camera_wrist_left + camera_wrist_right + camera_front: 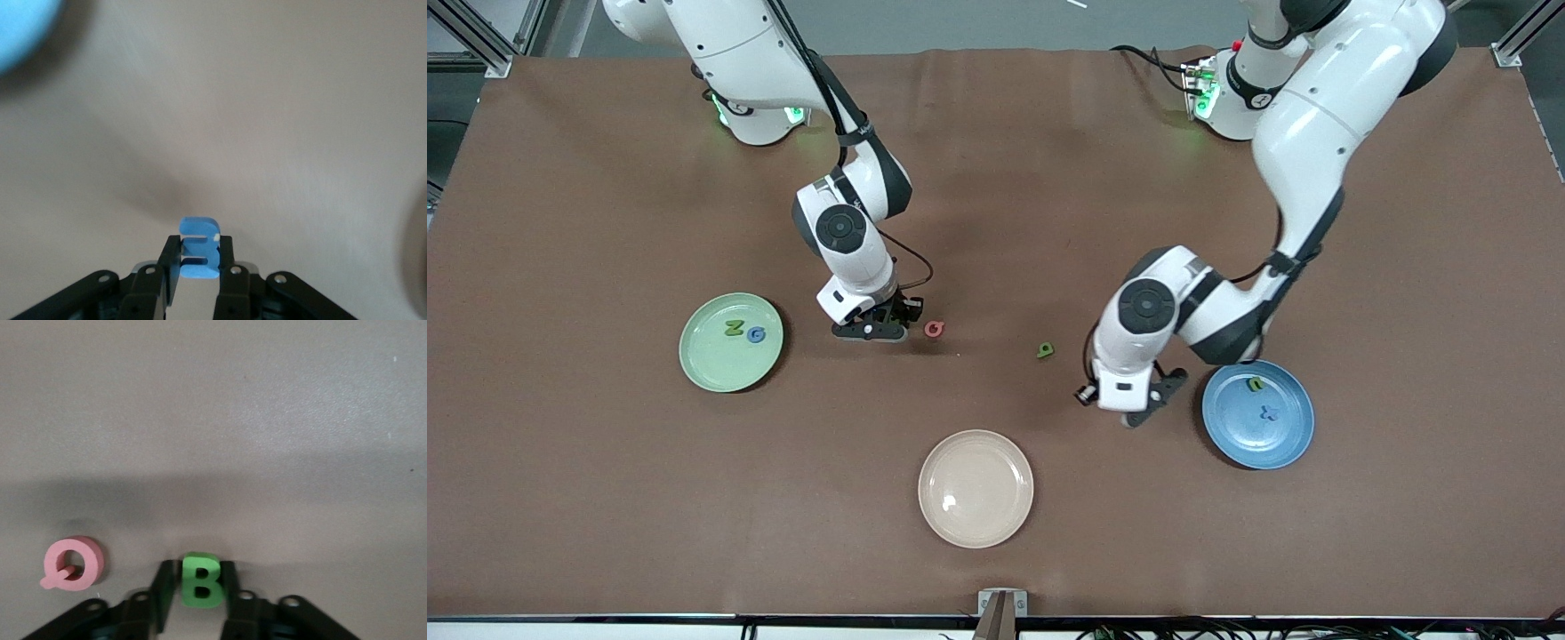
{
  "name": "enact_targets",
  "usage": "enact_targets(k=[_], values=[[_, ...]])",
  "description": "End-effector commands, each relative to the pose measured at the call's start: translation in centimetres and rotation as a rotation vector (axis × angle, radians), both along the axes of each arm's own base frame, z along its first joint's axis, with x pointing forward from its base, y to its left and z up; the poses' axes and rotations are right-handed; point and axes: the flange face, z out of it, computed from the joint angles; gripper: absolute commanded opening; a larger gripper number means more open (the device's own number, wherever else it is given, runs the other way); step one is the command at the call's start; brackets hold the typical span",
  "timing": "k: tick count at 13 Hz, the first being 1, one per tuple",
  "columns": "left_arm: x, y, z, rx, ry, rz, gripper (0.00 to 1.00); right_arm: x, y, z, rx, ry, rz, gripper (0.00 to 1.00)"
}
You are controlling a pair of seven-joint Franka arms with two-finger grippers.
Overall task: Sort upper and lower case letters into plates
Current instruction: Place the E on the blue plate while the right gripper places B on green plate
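In the right wrist view, my right gripper (197,570) is closing on a green letter B (200,581) down at the table, with a pink Q (73,563) lying beside it. My right gripper (871,331) sits between the pale green plate (711,366) and the pink Q (934,329). That plate holds a yellow-green letter (735,328) and a blue G (756,335). My left gripper (199,243) is shut on a small blue letter (199,253). In the front view my left gripper (1138,407) is low beside the blue plate (1285,440), which holds a yellow-green letter (1255,384) and a blue x (1269,412).
A small green letter (1045,350) lies loose on the brown table between the two grippers. A cream-beige plate (975,488) with nothing in it stands nearer to the front camera, midway along the table.
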Motion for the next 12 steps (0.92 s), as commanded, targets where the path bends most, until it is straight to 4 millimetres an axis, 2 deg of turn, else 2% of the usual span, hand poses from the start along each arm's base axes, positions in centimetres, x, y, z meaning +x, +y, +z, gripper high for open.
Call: enact_targets(k=[1, 3, 4, 6, 8, 9, 10, 11, 12], values=[[2.1, 6.4, 3.9, 0.061, -0.019, -0.033, 0.00, -0.1, -0.6, -0.5, -0.007, 0.004, -0.003, 0.00], [3.8, 11.0, 3.7, 0.069, -0.010, -0.063, 0.00, 1.6, -2.4, 1.0, -0.009, 0.010, -0.021, 0.00], [4.7, 14.0, 3.3, 0.069, 0.000, -0.067, 0.00, 2.9, -3.6, 3.3, -0.016, 0.033, 0.003, 0.00], [5.6, 18.6, 2.1, 0.069, 0.028, -0.105, 0.01, 5.6, -9.2, 6.0, -0.031, 0.099, 0.074, 0.00], [5.7, 21.9, 0.7, 0.069, 0.059, -0.097, 0.12, 7.4, -15.7, 6.8, -0.022, 0.113, 0.175, 0.00], [5.3, 22.8, -0.1, 0.070, 0.077, -0.095, 0.25, 8.3, -19.6, 6.8, -0.016, 0.117, 0.208, 0.00], [4.8, 23.1, -1.6, 0.063, 0.102, -0.078, 0.52, 9.0, -23.3, 6.5, -0.010, 0.117, 0.248, 0.00], [4.6, 22.4, -2.1, 0.060, 0.110, -0.080, 0.60, 9.6, -26.6, 6.4, -0.006, 0.115, 0.268, 0.01], [4.5, 21.7, -2.0, 0.055, 0.111, -0.067, 0.91, 9.9, -29.0, 6.5, -0.003, 0.106, 0.286, 0.01]])
